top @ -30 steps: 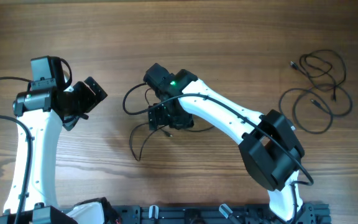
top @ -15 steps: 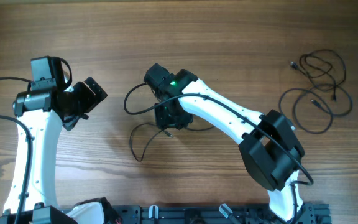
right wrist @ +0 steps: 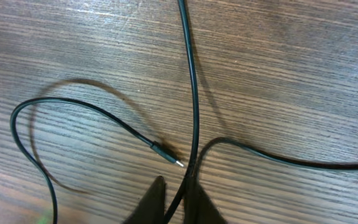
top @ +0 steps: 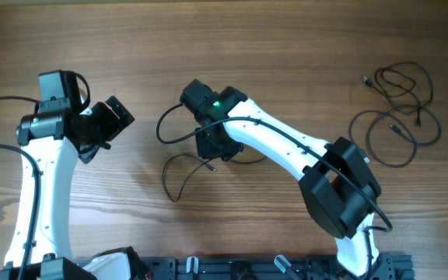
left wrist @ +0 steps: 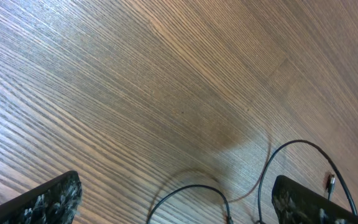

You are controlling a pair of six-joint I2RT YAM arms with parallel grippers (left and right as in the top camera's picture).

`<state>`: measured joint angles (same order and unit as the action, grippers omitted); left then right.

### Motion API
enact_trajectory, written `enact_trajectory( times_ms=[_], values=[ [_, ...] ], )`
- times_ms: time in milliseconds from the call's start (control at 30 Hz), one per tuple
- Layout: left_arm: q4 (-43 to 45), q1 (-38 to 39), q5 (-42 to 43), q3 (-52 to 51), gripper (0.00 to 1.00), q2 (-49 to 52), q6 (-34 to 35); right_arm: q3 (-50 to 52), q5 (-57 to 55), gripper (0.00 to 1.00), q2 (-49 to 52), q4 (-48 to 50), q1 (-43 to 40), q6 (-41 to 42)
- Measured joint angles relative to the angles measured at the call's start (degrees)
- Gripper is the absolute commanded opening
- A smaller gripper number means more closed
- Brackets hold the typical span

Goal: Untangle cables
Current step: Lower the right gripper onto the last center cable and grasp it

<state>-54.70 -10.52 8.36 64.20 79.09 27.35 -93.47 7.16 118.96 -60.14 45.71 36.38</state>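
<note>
**Right gripper** (right wrist: 178, 206): jaws closed to a narrow slit. The fingertips (right wrist: 156, 200) pinch one black cable (right wrist: 193, 93).

**Held cable:** lies around the middle of the table (top: 302, 39). In the wrist view its long axis runs nearly straight from the fingers out past the top of the frame. A second strand bends away to the right just beside the grip. A free end with a silvery plug tip (right wrist: 175, 163) lies close by, pointing toward the fingers, and its cord curls back to the left. Whether these strands are one cord or several cannot be told.

**Left gripper** (top: 113, 123): jaws fully apart, holding nothing, toward the table's left edge.

**Other cables** (top: 399, 109): loose loops near the far right corner, well apart from both grippers.
</note>
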Motion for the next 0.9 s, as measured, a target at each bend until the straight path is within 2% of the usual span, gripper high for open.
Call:
enact_trajectory(
  times_ms=[467,600,900],
  values=[
    [0.0,0.0,0.0,0.0,1.0,0.0,0.0,0.0,-0.7,0.04,0.0,-0.4,0.0,-2.3],
    [0.0,0.0,0.0,0.0,1.0,0.0,0.0,0.0,-0.1,0.04,0.0,-0.9,-0.5,-5.2],
    [0.0,0.0,0.0,0.0,1.0,0.0,0.0,0.0,2.2,0.08,-1.4,-2.6,-7.0,-11.0]
  ],
)
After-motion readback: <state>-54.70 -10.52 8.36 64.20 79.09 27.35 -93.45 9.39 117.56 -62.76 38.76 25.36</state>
